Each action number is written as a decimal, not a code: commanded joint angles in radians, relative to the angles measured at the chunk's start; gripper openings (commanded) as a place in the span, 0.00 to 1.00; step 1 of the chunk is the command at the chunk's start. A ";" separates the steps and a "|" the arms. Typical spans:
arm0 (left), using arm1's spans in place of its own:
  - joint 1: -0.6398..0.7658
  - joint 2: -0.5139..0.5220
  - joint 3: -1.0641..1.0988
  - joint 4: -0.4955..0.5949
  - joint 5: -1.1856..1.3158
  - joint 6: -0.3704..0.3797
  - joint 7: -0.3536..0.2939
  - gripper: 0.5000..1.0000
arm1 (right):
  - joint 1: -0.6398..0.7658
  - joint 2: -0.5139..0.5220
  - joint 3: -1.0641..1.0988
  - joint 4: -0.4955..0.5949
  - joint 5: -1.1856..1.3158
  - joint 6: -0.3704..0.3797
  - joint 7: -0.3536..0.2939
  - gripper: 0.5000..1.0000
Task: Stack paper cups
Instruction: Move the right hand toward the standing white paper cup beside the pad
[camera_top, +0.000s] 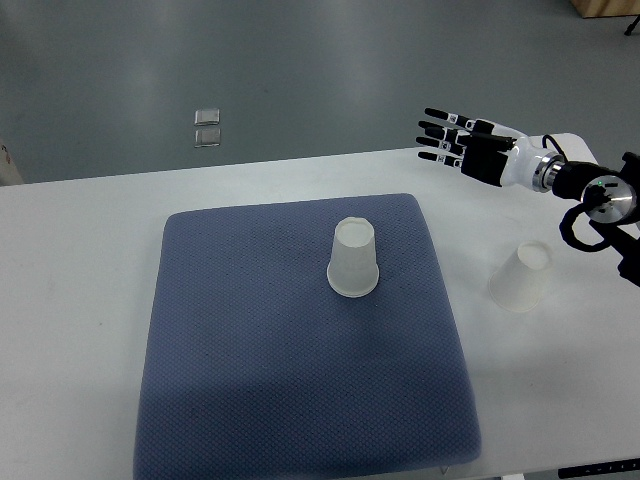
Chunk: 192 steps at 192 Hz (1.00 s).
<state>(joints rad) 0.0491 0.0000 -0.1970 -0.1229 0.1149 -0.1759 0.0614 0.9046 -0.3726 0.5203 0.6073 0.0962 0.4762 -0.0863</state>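
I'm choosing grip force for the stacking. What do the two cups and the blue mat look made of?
Mat cup and table cup: both upside down, matte white and thin-walled with a rolled rim, so likely paper. Mat: blue-grey with a fine dotted weave and soft rounded edges, probably fabric over foam or rubber.

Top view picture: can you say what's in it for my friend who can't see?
Two white paper cups stand upside down, one on a blue mat, the other on the white table to its right. The robot's right hand hovers open beyond them, holding nothing.
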 joint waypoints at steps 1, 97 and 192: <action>0.000 0.000 -0.001 -0.001 0.000 0.001 0.000 1.00 | 0.019 -0.009 0.001 -0.003 0.004 0.012 0.000 0.84; 0.000 0.000 -0.001 0.000 0.000 0.001 0.000 1.00 | 0.046 -0.233 0.001 0.000 -0.253 0.135 -0.001 0.84; 0.000 0.000 0.001 0.000 0.000 0.001 0.000 1.00 | 0.105 -0.322 -0.022 0.012 -0.950 0.135 0.214 0.83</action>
<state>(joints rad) 0.0491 0.0000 -0.1973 -0.1233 0.1157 -0.1759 0.0613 1.0073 -0.6933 0.5147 0.6119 -0.6763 0.6111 0.0428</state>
